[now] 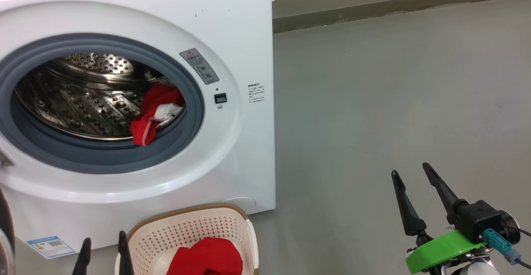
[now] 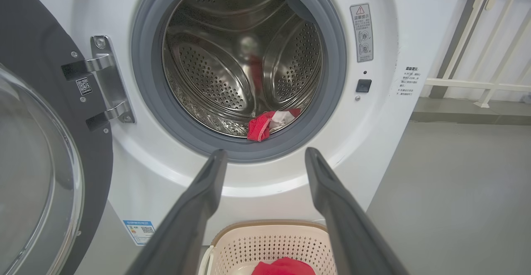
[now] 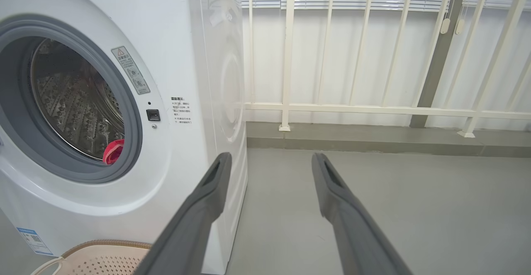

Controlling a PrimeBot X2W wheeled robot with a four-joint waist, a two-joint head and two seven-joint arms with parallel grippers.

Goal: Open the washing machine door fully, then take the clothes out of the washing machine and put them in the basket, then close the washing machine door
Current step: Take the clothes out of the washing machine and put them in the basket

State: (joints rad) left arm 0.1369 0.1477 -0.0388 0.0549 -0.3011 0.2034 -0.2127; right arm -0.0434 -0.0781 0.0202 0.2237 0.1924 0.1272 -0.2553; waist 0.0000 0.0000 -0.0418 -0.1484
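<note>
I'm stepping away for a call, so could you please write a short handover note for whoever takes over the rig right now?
Left hand: open, empty, pointing at the drum opening.
Right hand: open, empty, off to the side over the floor.
Washing machine door: stands open.
Done: one red garment lies in the basket.
Left: a second red garment sits at the drum's front edge in the washing machine; move it to the basket, then close the door.
</note>
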